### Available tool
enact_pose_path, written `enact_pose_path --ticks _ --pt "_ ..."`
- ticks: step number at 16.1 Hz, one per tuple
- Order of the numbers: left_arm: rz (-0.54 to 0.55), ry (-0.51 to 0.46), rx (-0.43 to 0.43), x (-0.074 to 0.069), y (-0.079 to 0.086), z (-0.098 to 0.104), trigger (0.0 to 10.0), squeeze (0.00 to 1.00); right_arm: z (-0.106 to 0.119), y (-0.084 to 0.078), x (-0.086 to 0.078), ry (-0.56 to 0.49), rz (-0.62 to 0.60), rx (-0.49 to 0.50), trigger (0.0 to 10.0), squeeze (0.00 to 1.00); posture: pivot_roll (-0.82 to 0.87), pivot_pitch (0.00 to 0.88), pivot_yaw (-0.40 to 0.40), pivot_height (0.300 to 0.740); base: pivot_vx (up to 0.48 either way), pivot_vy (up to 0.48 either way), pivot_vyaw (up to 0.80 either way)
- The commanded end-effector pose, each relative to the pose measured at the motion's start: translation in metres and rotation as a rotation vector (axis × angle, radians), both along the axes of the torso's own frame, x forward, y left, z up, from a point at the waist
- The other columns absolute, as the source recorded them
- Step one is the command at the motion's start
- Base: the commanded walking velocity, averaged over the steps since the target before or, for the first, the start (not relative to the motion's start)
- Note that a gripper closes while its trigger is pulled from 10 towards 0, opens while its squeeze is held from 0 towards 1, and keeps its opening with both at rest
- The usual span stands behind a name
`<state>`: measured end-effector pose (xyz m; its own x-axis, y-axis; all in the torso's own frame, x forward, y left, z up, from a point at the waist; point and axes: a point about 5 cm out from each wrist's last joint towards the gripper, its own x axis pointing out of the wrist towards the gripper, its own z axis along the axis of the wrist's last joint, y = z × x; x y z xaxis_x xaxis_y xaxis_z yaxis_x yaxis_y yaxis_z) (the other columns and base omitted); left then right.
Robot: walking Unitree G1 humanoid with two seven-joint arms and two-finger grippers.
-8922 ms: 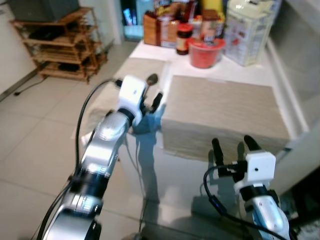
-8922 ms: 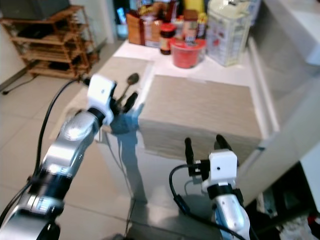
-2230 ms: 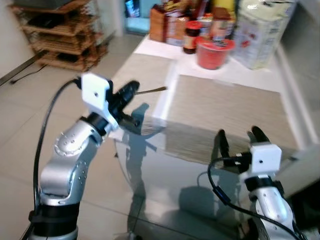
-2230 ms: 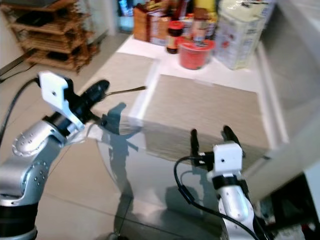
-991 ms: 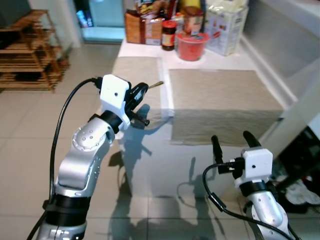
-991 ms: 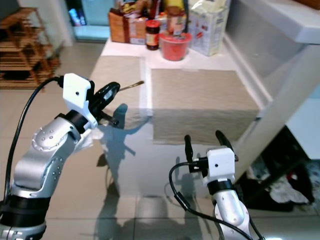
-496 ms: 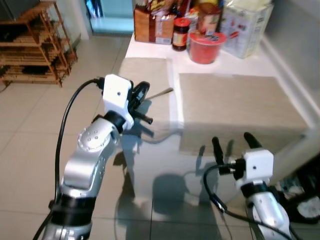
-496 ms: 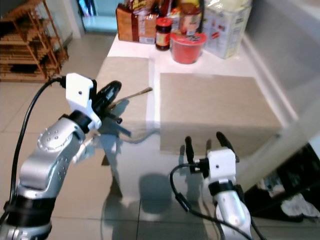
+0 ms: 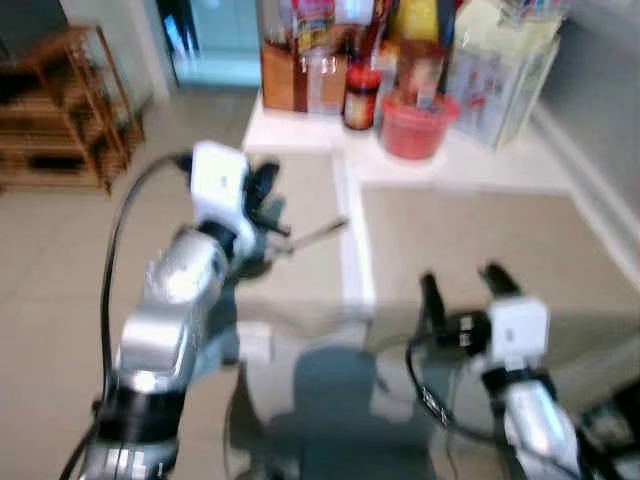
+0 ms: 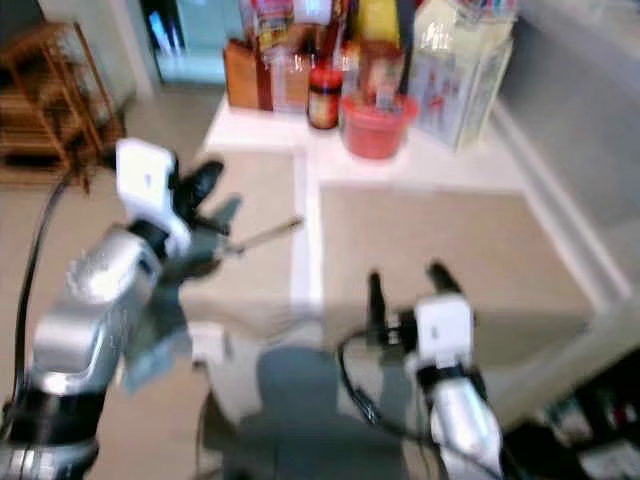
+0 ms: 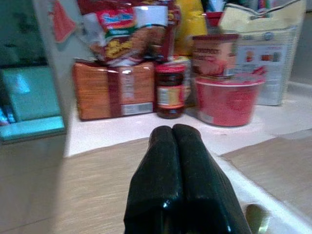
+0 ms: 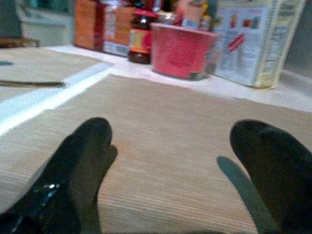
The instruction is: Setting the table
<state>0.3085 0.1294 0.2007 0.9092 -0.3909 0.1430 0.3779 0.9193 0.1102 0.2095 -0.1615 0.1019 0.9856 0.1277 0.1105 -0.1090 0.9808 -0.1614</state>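
Note:
Two beige placemats lie side by side on the white table [image 9: 350, 260]: a left placemat [image 9: 305, 265] and a right placemat [image 9: 470, 235]. My left gripper [image 9: 268, 205] hovers over the left placemat, shut and empty, and on that mat lies a metal spoon [image 9: 318, 234] whose thin end juts out toward the gap between the mats. In the left wrist view the fingers [image 11: 173, 161] are pressed together, and a bit of the spoon [image 11: 257, 218] glints beside them. My right gripper [image 9: 460, 280] is open and empty, low over the near part of the right placemat [image 12: 165, 112].
At the table's far end stand a red bowl [image 9: 415, 125], a dark jar [image 9: 360, 95], brown food packs [image 9: 295, 70] and a white carton [image 9: 500, 70]. A wooden shelf [image 9: 60, 130] stands on the tiled floor to the left. A grey wall runs along the right.
The camera has moved closer to the table and the picture is blurred. My left gripper no longer holds the spoon and now sits further over the left placemat. The right gripper stays open.

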Motion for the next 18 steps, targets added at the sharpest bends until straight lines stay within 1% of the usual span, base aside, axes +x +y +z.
enact_pose_path --ticks 1,3,5,6,7,8,9,11,12,14,17,18 --pt "-0.03 -0.034 0.02 0.001 -0.01 0.01 10.0 0.0 0.001 -0.003 -0.001 0.009 0.002 -0.014 10.0 0.0 -0.09 0.02 0.002 0.736 0.0 0.0 0.0" --pt "-0.024 -0.023 0.024 0.003 -0.009 0.01 10.0 0.0 0.011 -0.005 0.005 -0.017 0.001 -0.01 10.0 0.0 -0.09 0.02 0.002 0.736 0.0 0.0 0.0" --pt "-0.032 -0.002 0.035 0.004 -0.008 0.007 10.0 0.0 0.012 -0.007 0.007 -0.026 -0.005 -0.017 10.0 0.0 -0.09 0.01 0.002 0.736 0.0 0.0 0.0" --pt "-0.053 0.01 0.069 0.004 -0.008 0.007 10.0 0.0 0.011 -0.009 0.007 -0.017 -0.008 -0.023 10.0 0.0 -0.09 0.01 0.002 0.736 0.0 0.0 0.0" --pt "-0.101 0.029 0.125 0.002 -0.01 0.005 10.0 0.0 0.009 -0.009 0.007 -0.008 -0.01 -0.018 10.0 0.0 -0.08 0.006 0.001 0.736 0.0 0.0 0.0" --pt "-0.121 0.06 0.17 0.001 -0.007 0.002 10.0 0.0 0.007 -0.008 0.007 0.001 -0.008 -0.013 10.0 0.0 -0.08 0.005 0.003 0.736 0.0 0.0 0.0" --pt "-0.124 0.068 0.198 0.002 -0.004 0.001 10.0 0.0 0.007 -0.007 0.007 0.005 -0.006 -0.01 10.0 0.0 -0.08 0.007 0.005 0.736 0.0 0.0 0.0" --pt "-0.092 0.084 0.221 0.007 0.003 0.001 10.0 0.0 0.007 -0.005 0.007 0.009 -0.003 -0.006 10.0 0.0 -0.07 0.01 0.005 0.736 0.0 0.0 0.0" --pt "-0.07 0.098 0.227 0.01 0.006 -0.001 0.0 0.0 0.008 -0.003 0.006 0.01 0.0 -0.004 10.0 0.0 -0.07 0.01 0.006 0.736 0.0 0.0 0.0" --pt "-0.057 0.131 0.254 0.01 0.009 -0.011 0.0 0.0 0.008 0.0 0.005 0.013 0.003 -0.003 10.0 0.0 -0.07 0.01 0.005 0.736 0.0 0.0 0.0" --pt "-0.081 0.132 0.259 0.008 0.006 -0.013 0.0 0.0 0.007 0.0 0.004 0.021 0.003 -0.007 10.0 0.0 -0.08 0.011 0.004 0.736 0.0 0.0 0.0" --pt "-0.085 0.152 0.278 0.009 0.005 -0.015 0.0 0.0 0.005 -0.001 0.003 0.027 0.003 -0.007 10.0 0.0 -0.08 0.013 0.003 0.736 0.0 0.0 0.0"
